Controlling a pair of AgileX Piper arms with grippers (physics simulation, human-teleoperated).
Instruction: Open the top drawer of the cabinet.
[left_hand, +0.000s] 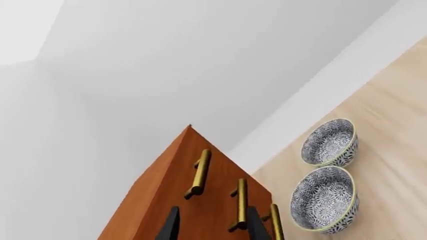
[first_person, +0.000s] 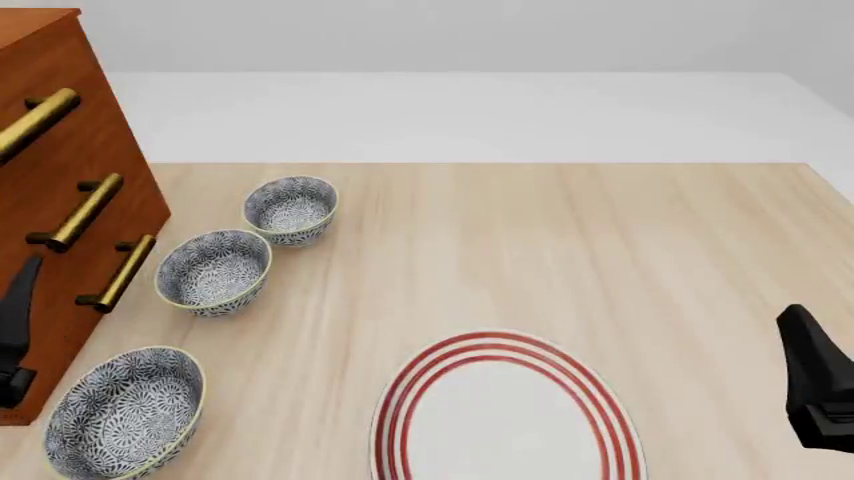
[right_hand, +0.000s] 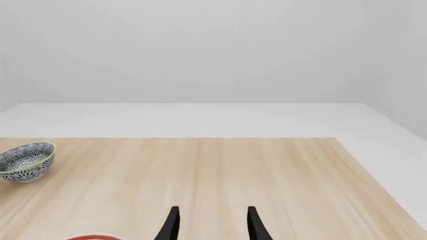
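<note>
The reddish-brown cabinet (first_person: 54, 280) stands at the table's left edge with three brass bar handles on its front. The top drawer (first_person: 47, 65) carries the uppermost handle (first_person: 40, 118) and its front lies flush with the two below. My left gripper (first_person: 16, 335) hovers in front of the cabinet's lower part, open and holding nothing. In the left wrist view the cabinet (left_hand: 160, 185) fills the lower middle, the top handle (left_hand: 199, 172) lies beyond the left gripper (left_hand: 212, 230), and the middle handle shows close to one finger. My right gripper (first_person: 817, 395) idles open at the near right.
Three patterned bowls (first_person: 291, 208) (first_person: 214, 270) (first_person: 124, 412) line up diagonally beside the cabinet's front. A white plate with red rings (first_person: 505, 415) lies at the near middle. The right wrist view shows its gripper (right_hand: 213, 227) over bare wood, with one bowl (right_hand: 27, 160) far off.
</note>
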